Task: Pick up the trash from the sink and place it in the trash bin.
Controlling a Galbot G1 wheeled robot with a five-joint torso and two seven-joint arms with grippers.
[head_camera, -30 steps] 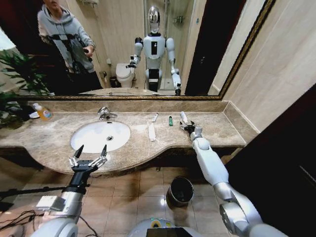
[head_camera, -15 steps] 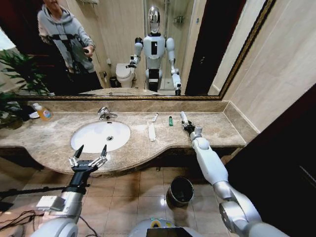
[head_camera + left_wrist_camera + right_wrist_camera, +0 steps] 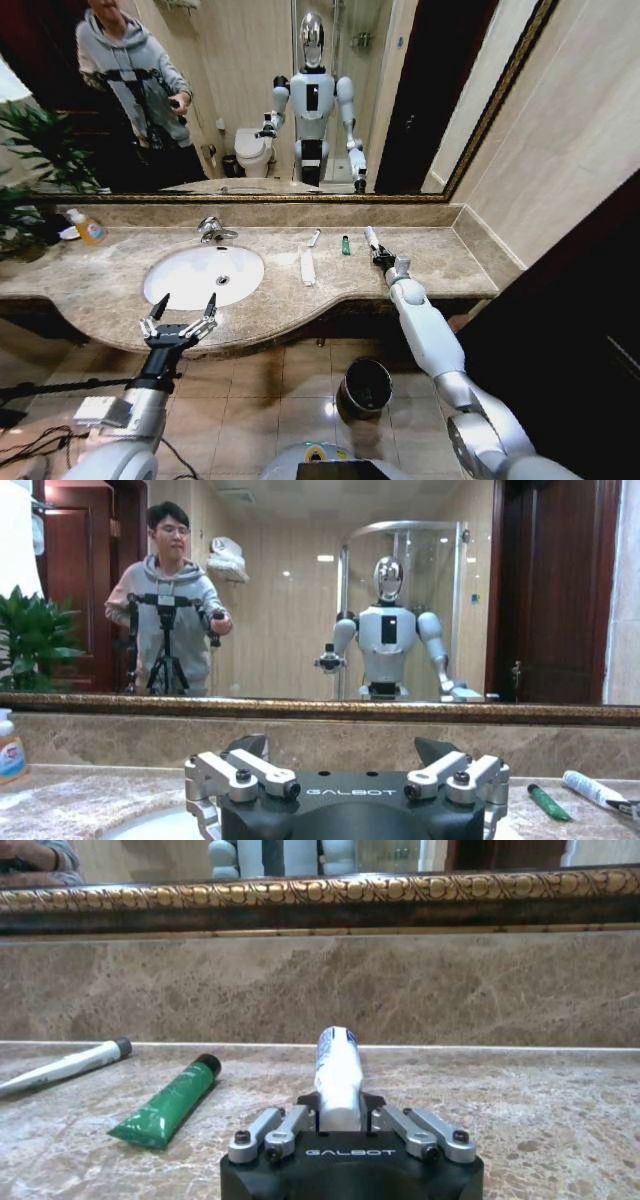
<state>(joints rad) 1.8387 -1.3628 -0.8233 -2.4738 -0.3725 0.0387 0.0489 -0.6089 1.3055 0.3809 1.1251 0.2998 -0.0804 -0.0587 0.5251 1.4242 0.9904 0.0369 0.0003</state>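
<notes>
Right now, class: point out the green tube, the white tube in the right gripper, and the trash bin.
green tube (image 3: 168, 1102), right wrist view, mid-body.
white tube (image 3: 336, 1065), right wrist view, upper body.
right gripper (image 3: 340, 1129), right wrist view, between fingers.
trash bin (image 3: 348, 375), head view, rim.

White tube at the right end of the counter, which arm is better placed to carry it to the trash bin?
Right. The right gripper is shut on the white tube, and the trash bin stands on the floor beside that arm. The left gripper hangs open at the sink's front edge.
</notes>
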